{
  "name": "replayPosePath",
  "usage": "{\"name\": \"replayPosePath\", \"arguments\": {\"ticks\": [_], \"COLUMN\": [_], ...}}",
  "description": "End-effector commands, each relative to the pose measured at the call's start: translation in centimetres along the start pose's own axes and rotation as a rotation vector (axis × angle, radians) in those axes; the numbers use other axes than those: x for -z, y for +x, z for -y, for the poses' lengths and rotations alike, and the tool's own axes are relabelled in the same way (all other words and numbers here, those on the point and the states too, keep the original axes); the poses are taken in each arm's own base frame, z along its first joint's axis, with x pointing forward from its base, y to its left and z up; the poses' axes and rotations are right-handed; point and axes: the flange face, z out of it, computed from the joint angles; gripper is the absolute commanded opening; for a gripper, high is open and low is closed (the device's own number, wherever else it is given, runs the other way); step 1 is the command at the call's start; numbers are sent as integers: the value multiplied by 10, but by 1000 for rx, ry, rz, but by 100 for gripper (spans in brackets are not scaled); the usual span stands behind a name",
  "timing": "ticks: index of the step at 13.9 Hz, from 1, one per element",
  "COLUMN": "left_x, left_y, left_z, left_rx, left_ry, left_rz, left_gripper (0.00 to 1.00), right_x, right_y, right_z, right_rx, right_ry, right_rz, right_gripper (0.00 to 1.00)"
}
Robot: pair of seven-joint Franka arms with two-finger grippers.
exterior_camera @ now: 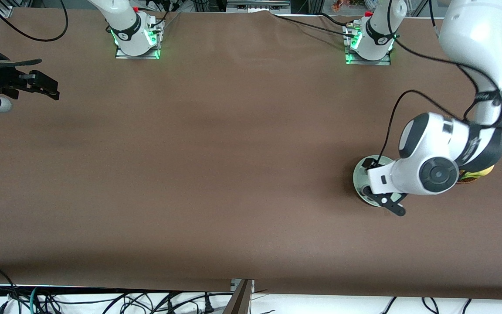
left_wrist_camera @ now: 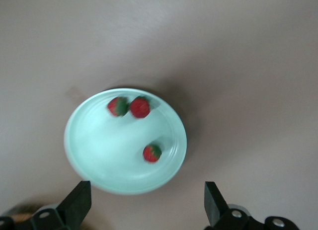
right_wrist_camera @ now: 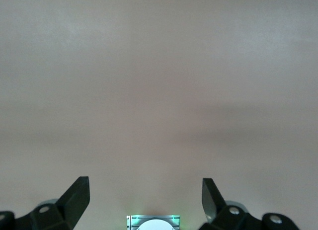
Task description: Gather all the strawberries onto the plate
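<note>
Looks basically done – all three strawberries (left_wrist_camera: pixel 139 107) sit in the plate (left_wrist_camera: pixel 89 145), two near its 12 o'clock rim, one toward 4. Left gripper (left_wrist_camera: pixel 144 205) hangs right over it, jaws wide, empty. Right gripper (right_wrist_camera: pixel 145 202) waits wide too – well apart.

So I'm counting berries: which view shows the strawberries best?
The left wrist view: three strawberries lie in plain sight on the plate, below the open left gripper. In the front view the left arm hides them; the right wrist view shows only table.
</note>
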Motion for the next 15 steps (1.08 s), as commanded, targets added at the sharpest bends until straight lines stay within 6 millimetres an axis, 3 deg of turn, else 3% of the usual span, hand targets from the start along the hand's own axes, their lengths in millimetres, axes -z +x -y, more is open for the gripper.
{"name": "replayPosePath", "arguments": {"ticks": [1, 2, 4, 8, 11, 15], "left_x": [79, 98, 174, 178, 182, 180], "left_y": [-53, -65, -87, -103, -115, -117], "left_z": [1, 9, 33, 41, 28, 34], "left_rx": [63, 88, 156, 298, 366, 392], "left_ry": [73, 86, 140, 73, 42, -37], "left_rz": [-3, -29, -179, -144, -92, -103], "left_gripper": [100, 100, 100, 100, 100, 100], "right_x": [6, 6, 6, 6, 6, 6], "right_y": [1, 1, 1, 1, 1, 0], "right_z": [-1, -1, -1, -1, -1, 0], "right_rx": [11, 11, 11, 11, 11, 13], "right_ry": [1, 1, 1, 2, 2, 2], "right_rz": [-5, -5, -5, -5, -5, -5], "right_gripper": [100, 100, 100, 100, 100, 100]}}
